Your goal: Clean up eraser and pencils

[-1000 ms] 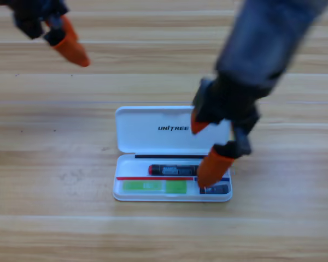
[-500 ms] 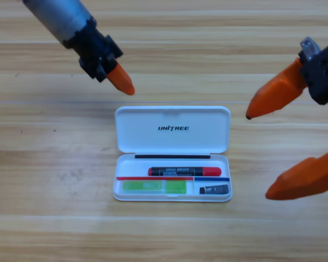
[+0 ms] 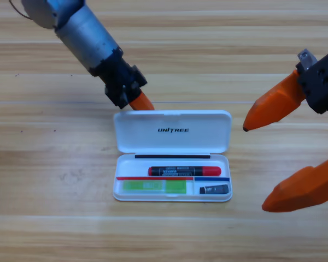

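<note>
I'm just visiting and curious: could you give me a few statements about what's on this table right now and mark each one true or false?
1. The eraser lies inside the white case. True.
2. The green pencil lies on the bare table beside the case. False: it is in the case's front compartment.
3. The black-and-red pencil is gripped by the right tool. False: it lies in the case, and that tool waits open at the right edge.
4. The left tool is at the open lid's back edge. True.
5. The case is closed. False: its lid stands open.
</note>
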Robot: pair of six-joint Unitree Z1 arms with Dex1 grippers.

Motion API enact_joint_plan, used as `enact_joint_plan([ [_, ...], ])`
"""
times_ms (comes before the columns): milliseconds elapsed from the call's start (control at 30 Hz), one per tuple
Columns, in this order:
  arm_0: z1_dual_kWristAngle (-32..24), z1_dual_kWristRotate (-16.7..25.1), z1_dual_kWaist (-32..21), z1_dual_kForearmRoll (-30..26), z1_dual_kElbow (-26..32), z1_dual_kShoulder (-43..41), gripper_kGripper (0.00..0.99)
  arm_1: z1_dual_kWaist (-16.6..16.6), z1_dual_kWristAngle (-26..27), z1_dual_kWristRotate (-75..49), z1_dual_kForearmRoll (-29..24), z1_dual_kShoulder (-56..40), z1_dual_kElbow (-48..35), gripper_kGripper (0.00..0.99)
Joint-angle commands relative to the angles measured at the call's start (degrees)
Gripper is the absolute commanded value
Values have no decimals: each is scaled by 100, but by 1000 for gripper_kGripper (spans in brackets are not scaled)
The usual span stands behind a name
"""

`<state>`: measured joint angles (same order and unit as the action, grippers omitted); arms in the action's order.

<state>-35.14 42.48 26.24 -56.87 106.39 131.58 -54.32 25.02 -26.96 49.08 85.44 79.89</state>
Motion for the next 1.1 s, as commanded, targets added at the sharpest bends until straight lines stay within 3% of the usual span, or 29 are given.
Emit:
enact_joint_plan([
  [33,-80,41,346,-201,66,281,0,-61,143,68,-162,-247,-131,989],
  [633,192,24,584,-219,-479,-18,0,-61,301,103,-180,-282,-228,989],
  [1100,482,-240,856,141,-1050,-334,0,-61,407,147,-197,-238,-237,989],
])
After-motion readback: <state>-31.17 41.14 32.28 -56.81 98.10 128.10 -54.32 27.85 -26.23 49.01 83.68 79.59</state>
